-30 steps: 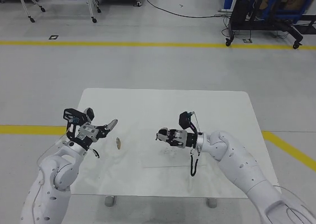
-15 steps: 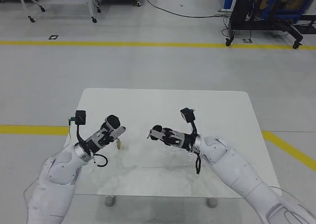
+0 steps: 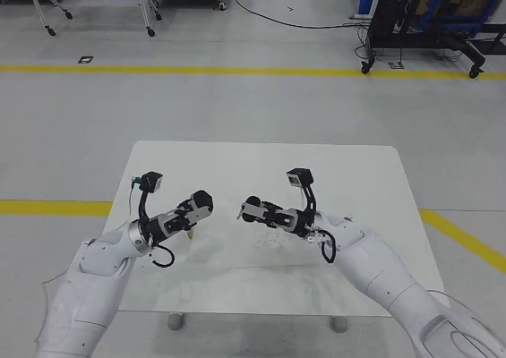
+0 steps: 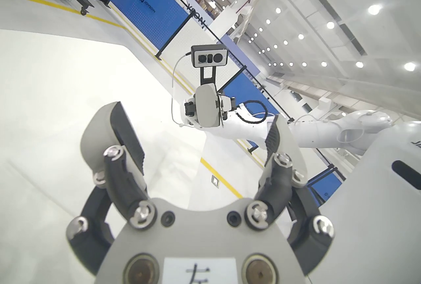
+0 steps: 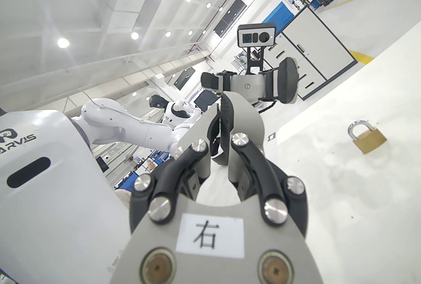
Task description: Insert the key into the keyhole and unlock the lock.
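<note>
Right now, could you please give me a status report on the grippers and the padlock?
Left gripper open, raised near padlock. Right gripper shut, opposite the left. Padlock lying on table, touched by neither.

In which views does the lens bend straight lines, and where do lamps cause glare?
Left wrist view: strong fisheye bending; round ceiling lamps glare white. Right wrist view: same bending and lamp glare; the brass padlock with silver shackle is evenly lit. Top view: yellow floor line nearly straight, even light on the white table.
</note>
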Robot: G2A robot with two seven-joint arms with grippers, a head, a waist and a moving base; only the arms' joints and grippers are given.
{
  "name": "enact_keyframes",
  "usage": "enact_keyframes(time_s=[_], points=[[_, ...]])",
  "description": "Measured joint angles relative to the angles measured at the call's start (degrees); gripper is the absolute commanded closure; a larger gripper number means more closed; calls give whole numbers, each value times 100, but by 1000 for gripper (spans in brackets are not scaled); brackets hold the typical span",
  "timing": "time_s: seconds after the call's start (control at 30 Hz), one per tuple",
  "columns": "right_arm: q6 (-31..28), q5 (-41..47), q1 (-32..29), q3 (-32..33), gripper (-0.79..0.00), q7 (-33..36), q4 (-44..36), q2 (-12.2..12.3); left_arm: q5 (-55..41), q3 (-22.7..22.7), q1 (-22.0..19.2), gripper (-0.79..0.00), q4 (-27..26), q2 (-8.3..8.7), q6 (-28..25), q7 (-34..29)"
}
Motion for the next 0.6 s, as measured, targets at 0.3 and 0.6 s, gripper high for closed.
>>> enact_keyframes(time_s=[0.3,0.6], points=[[0,-418,258,-73,0,-1,535,-298,543,264,-24,-662,-86,-12,40,358],[0,-731,315,117,0,-1,756,-512,640,402,-92,-496,-56,7,83,460]])
